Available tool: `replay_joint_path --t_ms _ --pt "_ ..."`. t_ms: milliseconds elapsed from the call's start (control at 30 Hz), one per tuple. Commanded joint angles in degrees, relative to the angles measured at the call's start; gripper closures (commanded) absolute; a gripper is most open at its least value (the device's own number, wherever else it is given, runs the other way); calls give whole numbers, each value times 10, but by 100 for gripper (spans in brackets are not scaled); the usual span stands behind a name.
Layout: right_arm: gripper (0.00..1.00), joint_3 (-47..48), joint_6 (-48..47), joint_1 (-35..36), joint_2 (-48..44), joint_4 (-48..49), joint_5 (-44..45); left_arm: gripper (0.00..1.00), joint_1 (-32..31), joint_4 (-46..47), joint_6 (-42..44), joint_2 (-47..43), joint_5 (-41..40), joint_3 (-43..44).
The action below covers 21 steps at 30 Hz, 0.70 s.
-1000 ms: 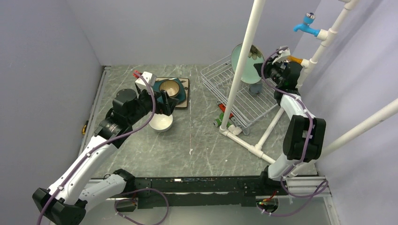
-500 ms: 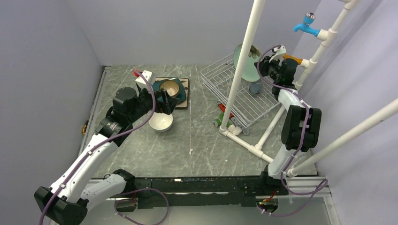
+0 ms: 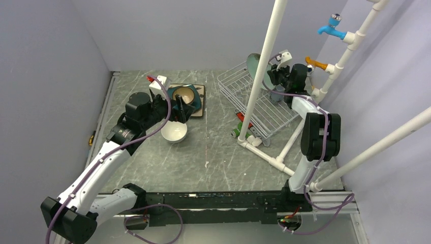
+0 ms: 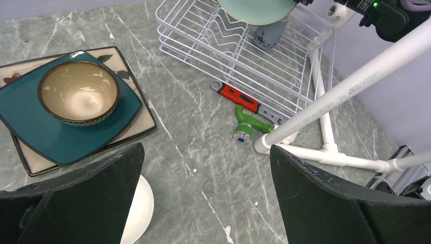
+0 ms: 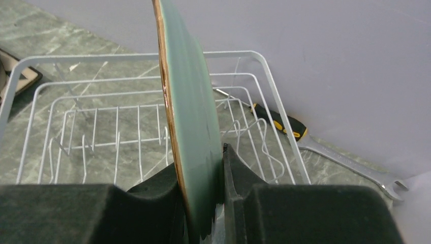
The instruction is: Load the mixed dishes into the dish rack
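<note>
Held on edge over the white wire dish rack (image 4: pixel 229 44): mint-green plate (image 5: pixel 193 127); small mug (image 4: pixel 269 34) inside; brown bowl (image 4: pixel 79 91) on teal plate (image 4: pixel 45 137) on cream plate (image 4: pixel 146 121), white bowl (image 3: pixel 174 133) beside.

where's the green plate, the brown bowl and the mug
green plate (image 5: pixel 190 101), right wrist view, middle of its face
brown bowl (image 4: pixel 79 94), left wrist view, its cream inside
mug (image 4: pixel 269 35), left wrist view, its side wall

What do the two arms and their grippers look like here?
Both the left arm and right arm have white links, black joints and a purple cable running along them. The left gripper and right gripper have broad matte black fingers.
</note>
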Motion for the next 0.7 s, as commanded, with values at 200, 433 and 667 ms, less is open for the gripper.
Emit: replay_joint_path --t_ms 200,433,667 --pt "100 54 -55 0 19 59 -4 1 9 24 -13 3 20 1" --pt "99 48 -57 11 31 62 8 1 13 24 -14 7 22 2" --pt "93 23 -76 29 32 71 40 1 22 26 -16 1 23 0"
